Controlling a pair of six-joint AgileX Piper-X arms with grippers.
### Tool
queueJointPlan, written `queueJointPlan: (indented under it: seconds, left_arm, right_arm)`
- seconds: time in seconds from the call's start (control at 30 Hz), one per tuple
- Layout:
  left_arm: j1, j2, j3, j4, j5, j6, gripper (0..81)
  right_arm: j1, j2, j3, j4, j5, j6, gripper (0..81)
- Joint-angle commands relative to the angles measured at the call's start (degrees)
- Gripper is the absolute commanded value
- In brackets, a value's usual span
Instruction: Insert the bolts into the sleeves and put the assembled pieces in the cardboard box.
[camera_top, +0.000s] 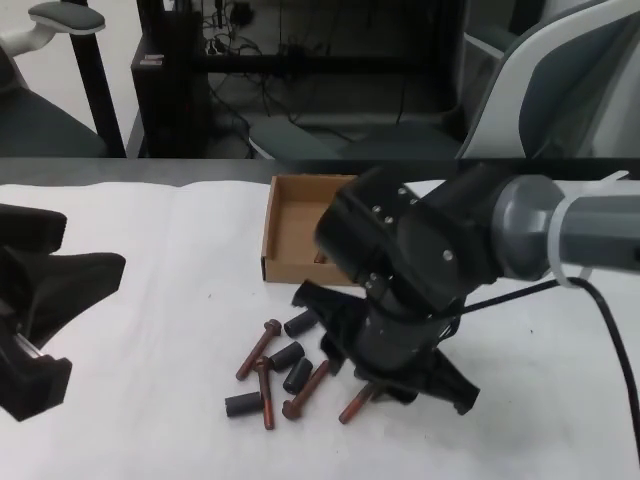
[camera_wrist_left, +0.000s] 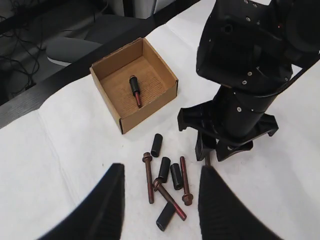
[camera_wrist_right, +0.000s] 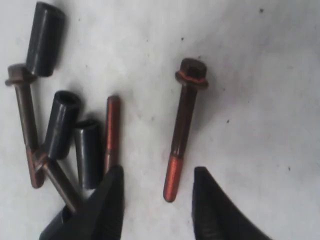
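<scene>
The bolts (camera_wrist_right: 183, 125) are showing coppery brown with orange tips; the sleeves (camera_wrist_right: 45, 40) are showing black. The cardboard box (camera_wrist_left: 150, 107) is looking tan against white cloth (camera_wrist_left: 60, 150).

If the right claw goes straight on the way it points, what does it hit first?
Probably the lone copper-brown hex-head metal bolt: its threaded end lies between the tips of the open right claw. Depth is unclear.
</scene>
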Motion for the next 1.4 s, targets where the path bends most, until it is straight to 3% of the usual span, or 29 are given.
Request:
queueJointPlan:
  seconds: [0.0, 1.37]
  left_arm:
    - [0.24, -0.03, -0.70, -0.16, -0.09, 0.02, 47.3]
    - [0.24, -0.03, -0.70, -0.16, -0.09, 1.30, 47.3]
  right_arm:
    - [-1.69, 0.00, 0.06, -1.35, 0.47, 0.46, 37.4]
    - [-3.31, 5.31, 0.06, -4.14, -0.43, 0.28, 37.1]
